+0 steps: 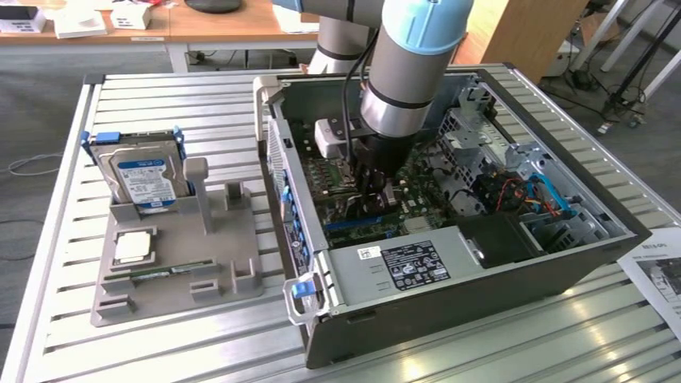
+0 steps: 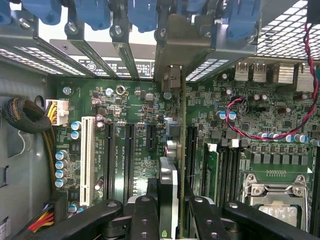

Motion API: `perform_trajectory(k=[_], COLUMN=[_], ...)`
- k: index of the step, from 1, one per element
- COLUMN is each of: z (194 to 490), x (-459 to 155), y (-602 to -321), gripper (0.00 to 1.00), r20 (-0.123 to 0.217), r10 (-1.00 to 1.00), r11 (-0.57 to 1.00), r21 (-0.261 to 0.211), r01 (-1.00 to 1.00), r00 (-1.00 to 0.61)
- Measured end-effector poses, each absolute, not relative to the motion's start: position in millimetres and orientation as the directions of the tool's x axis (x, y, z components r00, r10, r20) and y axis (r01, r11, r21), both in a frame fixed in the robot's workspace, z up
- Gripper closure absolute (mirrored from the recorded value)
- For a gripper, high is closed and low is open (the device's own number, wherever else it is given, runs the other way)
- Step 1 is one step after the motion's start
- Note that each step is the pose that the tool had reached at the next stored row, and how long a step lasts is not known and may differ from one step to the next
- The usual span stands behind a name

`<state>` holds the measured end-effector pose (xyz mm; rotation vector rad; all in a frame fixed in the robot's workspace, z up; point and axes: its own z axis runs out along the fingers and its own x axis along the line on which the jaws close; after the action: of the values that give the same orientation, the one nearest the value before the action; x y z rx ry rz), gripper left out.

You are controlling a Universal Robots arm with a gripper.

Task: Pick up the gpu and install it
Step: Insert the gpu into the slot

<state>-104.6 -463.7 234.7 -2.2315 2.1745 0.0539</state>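
Note:
My gripper (image 1: 378,182) reaches down into the open computer case (image 1: 479,263), over the green motherboard (image 2: 130,140). In the wrist view the gpu (image 2: 181,150) shows edge-on between the black fingers (image 2: 145,215), and my gripper (image 2: 172,212) is shut on it. The card stands upright over the board, between the long black expansion slots (image 2: 127,155). Its silver end bracket (image 2: 172,50) reaches the row of rear slot covers with blue clips. Whether the card's lower edge sits in a slot, I cannot tell.
A grey parts holder (image 1: 175,271) on the slatted table at the exterior view's left holds a silver hard drive with a blue label (image 1: 143,175). A red and black wire (image 2: 240,120) loops over the board. A printed sheet (image 1: 659,279) lies at the right.

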Motion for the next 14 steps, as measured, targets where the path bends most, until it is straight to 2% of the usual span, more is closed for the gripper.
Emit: perform_trajectory(k=[14], z=[234.6], x=[-104.9], y=[-463.7], gripper=[0.72], r20=[-0.042], r10=[-0.999], r11=[-0.026], r21=[0.005], r01=[-1.000], r00=[0.026])
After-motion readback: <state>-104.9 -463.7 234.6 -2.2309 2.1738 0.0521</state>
